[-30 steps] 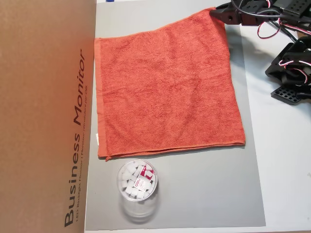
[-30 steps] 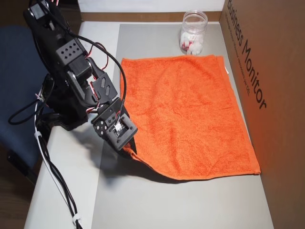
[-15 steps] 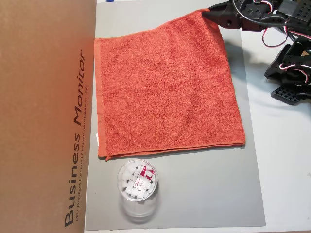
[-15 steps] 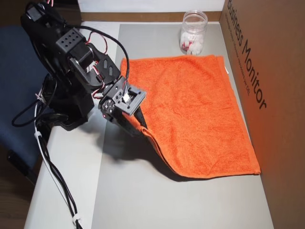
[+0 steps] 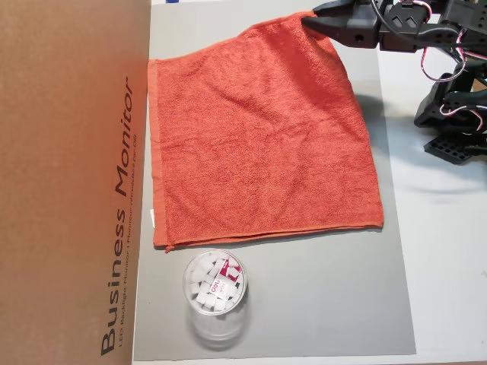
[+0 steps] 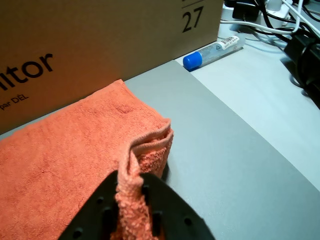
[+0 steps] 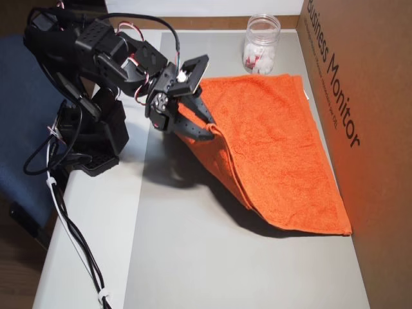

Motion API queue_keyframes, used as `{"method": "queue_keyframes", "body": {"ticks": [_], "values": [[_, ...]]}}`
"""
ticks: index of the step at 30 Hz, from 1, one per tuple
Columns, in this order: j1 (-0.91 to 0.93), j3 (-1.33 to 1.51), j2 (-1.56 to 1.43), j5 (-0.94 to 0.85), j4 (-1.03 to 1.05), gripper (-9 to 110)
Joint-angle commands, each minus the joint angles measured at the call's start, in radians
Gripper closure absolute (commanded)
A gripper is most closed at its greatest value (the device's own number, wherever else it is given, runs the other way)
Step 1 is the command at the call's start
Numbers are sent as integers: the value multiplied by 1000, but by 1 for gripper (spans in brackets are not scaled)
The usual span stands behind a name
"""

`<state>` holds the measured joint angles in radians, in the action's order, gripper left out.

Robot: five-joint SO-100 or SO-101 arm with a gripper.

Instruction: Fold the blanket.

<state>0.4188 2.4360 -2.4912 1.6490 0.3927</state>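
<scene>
The orange-red blanket (image 5: 259, 137) lies mostly flat on the grey mat (image 5: 319, 304). My gripper (image 5: 307, 19) is shut on one corner of it and holds that corner raised off the mat. Seen from the other side, the gripper (image 7: 211, 131) hangs over the blanket (image 7: 283, 148), and the lifted edge droops in a fold down to the near corner. In the wrist view the black fingers (image 6: 165, 210) pinch a bunched strip of blanket (image 6: 60, 160) with the gripper (image 6: 131, 185) closed around it.
A large cardboard box (image 5: 68, 182) borders the blanket's far side from the arm. A clear plastic jar (image 5: 215, 293) of white pieces stands on the mat beside the blanket. The arm's base (image 7: 90, 141) sits off the mat. A blue-capped tube (image 6: 212, 51) lies by the box.
The gripper has risen and moved in over the blanket toward the box, taking the pinched corner with it. More of that edge has come off the mat.
</scene>
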Motion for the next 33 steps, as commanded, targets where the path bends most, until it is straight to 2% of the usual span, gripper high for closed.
{"method": "queue_keyframes", "body": {"ticks": [1,25,33], "values": [[-21,-101,28,11,-23,102],[-216,-500,377,-11,-23,102],[-278,-607,495,-92,-23,102]]}}
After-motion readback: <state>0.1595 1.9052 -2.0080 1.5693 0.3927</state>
